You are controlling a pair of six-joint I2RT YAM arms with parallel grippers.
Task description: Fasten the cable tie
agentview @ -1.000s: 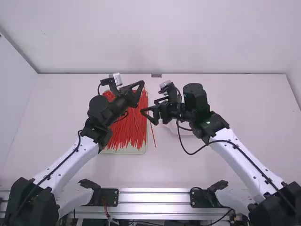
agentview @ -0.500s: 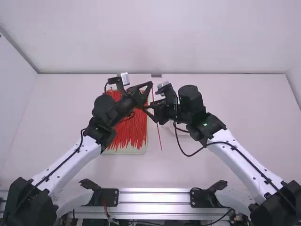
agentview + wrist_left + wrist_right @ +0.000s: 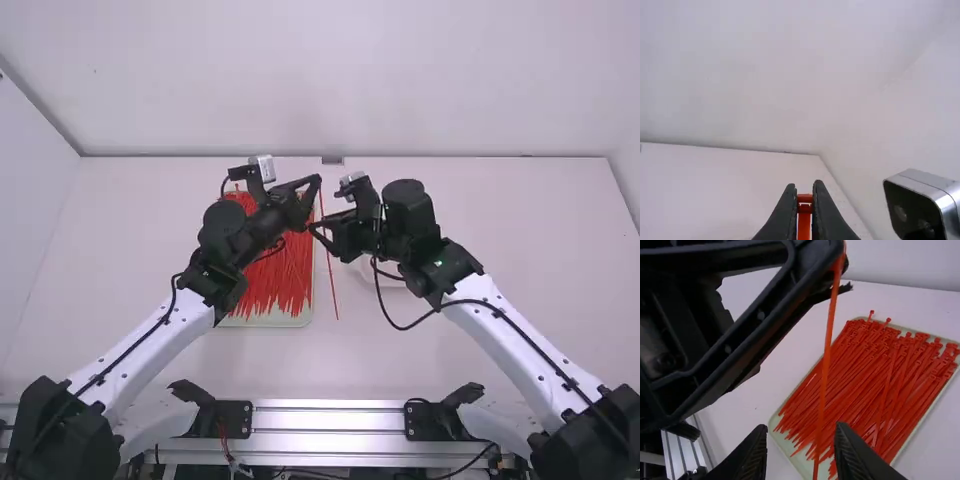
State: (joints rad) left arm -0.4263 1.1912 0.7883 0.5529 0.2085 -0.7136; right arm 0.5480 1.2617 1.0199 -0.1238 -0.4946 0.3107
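Left gripper point(image 3: 314, 183): raised above the far right corner of the tray point(image 3: 290, 322), fingers closed together and clamped on the upper end of a single red cable tie point(image 3: 329, 260). In the left wrist view the red end sits pinched between the two fingertips, with white wall and tabletop point(image 3: 500, 200) beyond. The tie hangs down from this grip as a nearly straight strip, running along just outside the tray's right edge toward the near side of the tabletop. Whether its free lower end touches the surface cannot be told. Right gripper point(image 3: 801, 427): positioned just beside the left gripper, on the tie's right in the high view, and lower down the strip. Its fingers stand apart, one on each side of the hanging tie. The strip passes through the gap, nearer one finger than the other, with no contact evident on either. The right wrist view shows the left gripper's black frame close ahead, holding the tie at the top. Tray: pale, rectangular, flat on the tabletop under the left arm, holding a loose pile of red cable ties point(image 3: 270, 275) lying roughly parallel and fanned slightly. Both arms reach inward from their bases toward the middle of the tabletop.
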